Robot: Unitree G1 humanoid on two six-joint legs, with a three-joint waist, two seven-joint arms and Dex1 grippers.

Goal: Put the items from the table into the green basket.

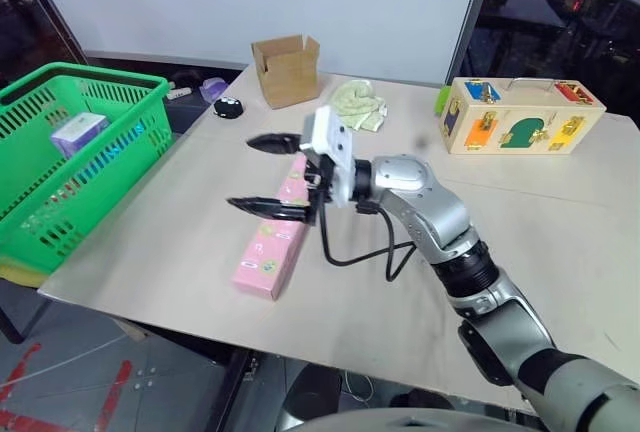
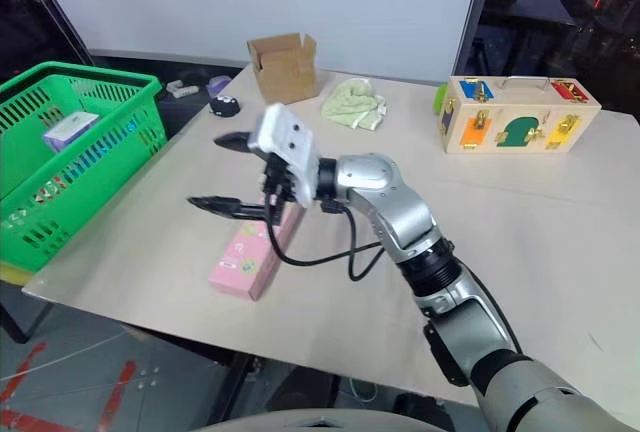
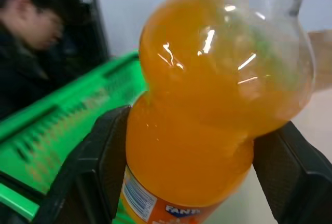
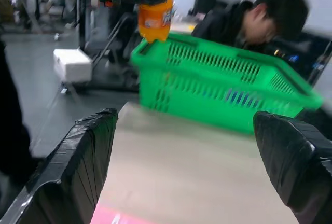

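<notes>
left end effector (image 3: 189, 182) pinching the orange soda bottle (image 3: 207, 110) around its narrowed waist, one black finger on each side; in the right wrist view that bottle (image 4: 154, 7) hangs above the near corner of the green basket (image 4: 223, 89), not yet inside. bottle looks nearly full, so likely weighty for its size, with smooth rounded plastic that could slip; the waist is the sensible hold since the bulges above and below key it in place. right end effector (image 1: 268, 174) spread wide and empty, fingers level, poised well above the pink carton (image 1: 273, 240), which lies flat on the counter (image 1: 180, 242) near its front edge. carton reads as light, stiff cardboard, long and thin; probably best taken across its narrow width near the middle so it doesn't tip, with a gentle squeeze as the walls may dent. a small box (image 1: 79, 132) already sits in the basket. a person (image 4: 259, 19) is behind the basket.
</notes>
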